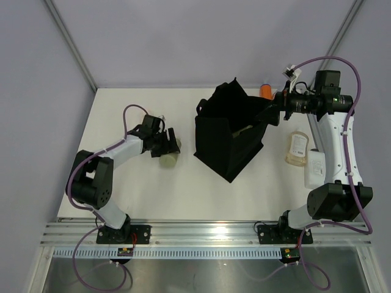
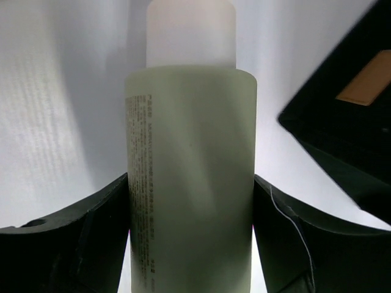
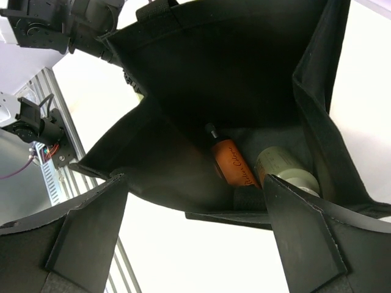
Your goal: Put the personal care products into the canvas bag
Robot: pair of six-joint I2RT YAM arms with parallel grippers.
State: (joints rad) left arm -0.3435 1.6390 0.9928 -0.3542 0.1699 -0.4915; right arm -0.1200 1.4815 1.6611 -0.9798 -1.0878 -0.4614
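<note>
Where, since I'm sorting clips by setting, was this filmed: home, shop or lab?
Probably a robot lab test cell: two arms bolted to a metal rail at the edge of a white table, plain panel walls around it, and a black bag and toiletries laid out.

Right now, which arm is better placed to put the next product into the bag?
Left. The left claw is shut on the sage-green bottle, beside the canvas bag. The right claw is open at the bag's mouth, holding no product.
</note>
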